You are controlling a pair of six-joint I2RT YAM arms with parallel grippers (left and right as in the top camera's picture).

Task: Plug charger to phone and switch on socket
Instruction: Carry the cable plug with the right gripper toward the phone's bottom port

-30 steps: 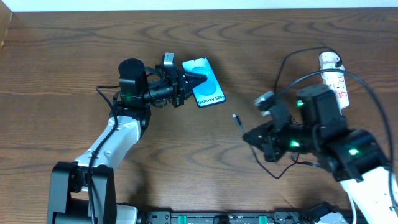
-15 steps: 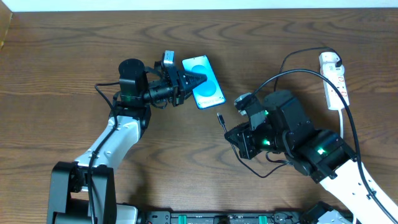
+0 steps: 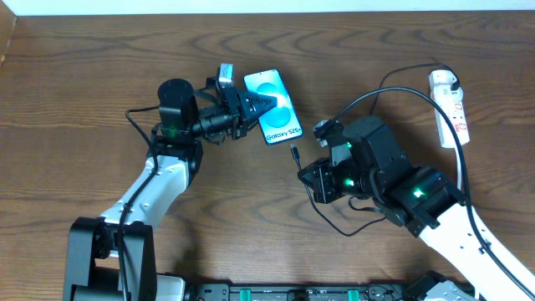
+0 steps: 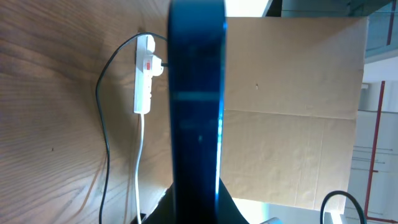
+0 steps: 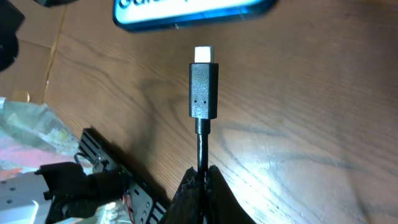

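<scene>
The left gripper [image 3: 255, 105] clamps one long edge of the phone [image 3: 282, 127]; the right gripper [image 3: 306, 172], pinching the charger [image 3: 295, 153], hangs just beside the phone's bottom end.

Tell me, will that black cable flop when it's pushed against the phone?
Probably not at its tip: the short stub of cable past the right jaws stands straight. The rest likely flops, since it loops loosely toward the power strip.
</scene>
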